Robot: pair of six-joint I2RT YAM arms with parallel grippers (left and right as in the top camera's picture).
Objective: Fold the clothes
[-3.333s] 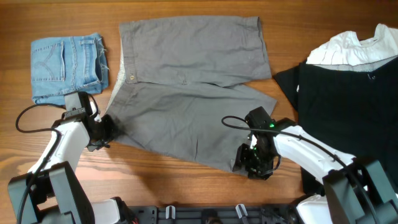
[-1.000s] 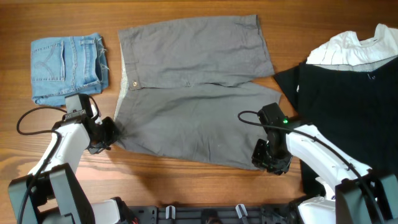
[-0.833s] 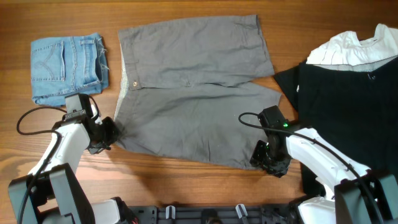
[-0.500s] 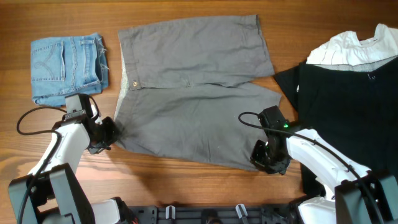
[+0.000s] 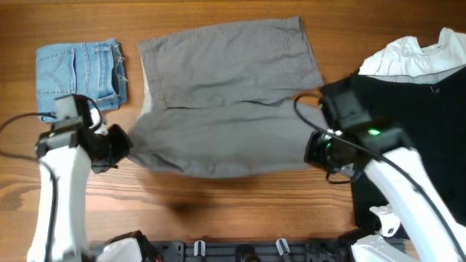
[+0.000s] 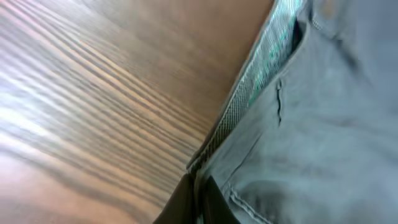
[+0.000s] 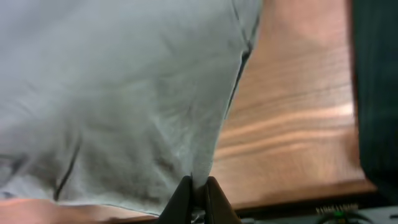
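The clothes, large grey shorts [image 5: 229, 87], lie across the middle of the table with their near leg raised off the wood, casting a shadow below. My left gripper [image 5: 122, 143] is shut on the waistband corner [image 6: 208, 168], where the pale striped lining [image 6: 261, 68] shows. My right gripper [image 5: 314, 151] is shut on the hem corner of the near leg [image 7: 202, 168]. In both wrist views the fabric hangs away from the pinched fingers over the brown tabletop.
Folded light-blue denim shorts [image 5: 80, 76] lie at the far left. A black garment [image 5: 408, 109] with a white one [image 5: 419, 54] on top lies at the right, close to my right arm. The table's front rail [image 5: 240, 251] runs along the near edge.
Right gripper closed on the near leg's hem. Both arms have lifted, carrying the near edge of the shorts up and toward the far leg.
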